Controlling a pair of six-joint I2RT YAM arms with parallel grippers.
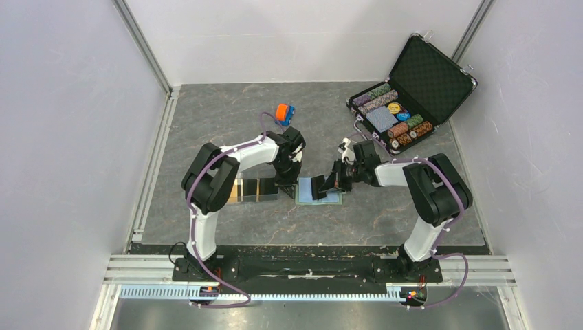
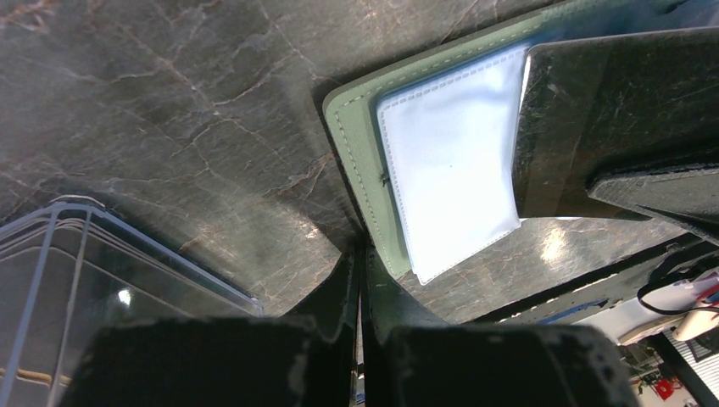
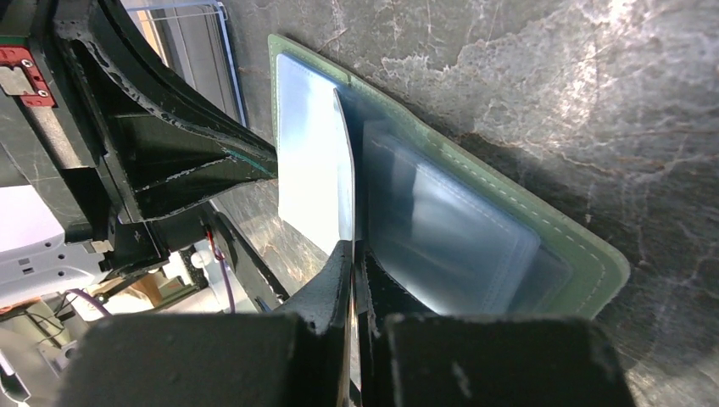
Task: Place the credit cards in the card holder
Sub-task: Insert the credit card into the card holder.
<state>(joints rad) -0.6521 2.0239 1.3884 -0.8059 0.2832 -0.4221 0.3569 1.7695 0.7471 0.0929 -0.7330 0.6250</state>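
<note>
The card holder [image 1: 306,191] lies open on the surface [image 1: 227,117], a credit card [image 2: 610,110] on edge over it. Tray [image 1: 249,190] just left, toy car [image 1: 284,113] behind, chip case [image 1: 405,103] far back right.

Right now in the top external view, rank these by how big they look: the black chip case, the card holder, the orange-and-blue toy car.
1. Open black chip case, clearly the largest.
2. Card holder, lying open and partly covered.
3. Orange-and-blue toy car, the smallest.
</note>
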